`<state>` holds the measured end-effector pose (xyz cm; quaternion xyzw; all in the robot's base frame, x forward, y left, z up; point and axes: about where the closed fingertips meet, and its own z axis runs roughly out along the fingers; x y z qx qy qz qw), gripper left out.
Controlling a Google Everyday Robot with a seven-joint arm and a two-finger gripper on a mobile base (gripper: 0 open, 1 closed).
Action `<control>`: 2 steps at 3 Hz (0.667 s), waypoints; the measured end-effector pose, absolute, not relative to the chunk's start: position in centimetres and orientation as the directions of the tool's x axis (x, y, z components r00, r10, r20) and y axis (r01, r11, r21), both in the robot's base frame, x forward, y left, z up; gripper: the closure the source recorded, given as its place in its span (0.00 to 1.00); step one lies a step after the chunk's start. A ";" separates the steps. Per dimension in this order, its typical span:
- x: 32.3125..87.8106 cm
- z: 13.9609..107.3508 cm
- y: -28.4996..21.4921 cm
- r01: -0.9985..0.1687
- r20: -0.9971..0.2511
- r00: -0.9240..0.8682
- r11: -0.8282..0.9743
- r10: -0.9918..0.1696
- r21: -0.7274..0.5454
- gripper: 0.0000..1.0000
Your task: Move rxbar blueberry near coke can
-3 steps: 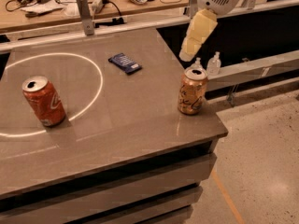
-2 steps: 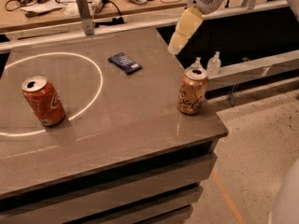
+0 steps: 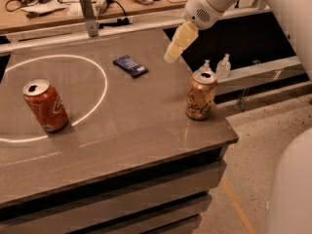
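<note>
Hovering nr rxbar blueberry [image 3: 130,65]: end effector [image 3: 171,56], state unclear; coke can [image 3: 46,106] well apart.

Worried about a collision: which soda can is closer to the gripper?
The peach-tan soda can with dark script, at the grey table's right edge, beneath the pale gripper hanging above; the red-orange soda can stands far left.

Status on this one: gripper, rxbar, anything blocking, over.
Gripper in the air, right of rxbar. Rxbar flat on table, untouched, apart from coke can. Tan can off right, not in the way.
</note>
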<state>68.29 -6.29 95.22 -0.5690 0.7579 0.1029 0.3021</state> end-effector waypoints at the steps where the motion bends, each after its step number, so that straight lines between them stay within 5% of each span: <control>1: 67.5 93.5 -5.5 -0.930 -0.596 -0.154 0.319 -0.788 -0.183 0.00; 2: 67.1 92.1 -4.4 -0.902 -0.583 -0.195 0.377 -0.789 -0.208 0.00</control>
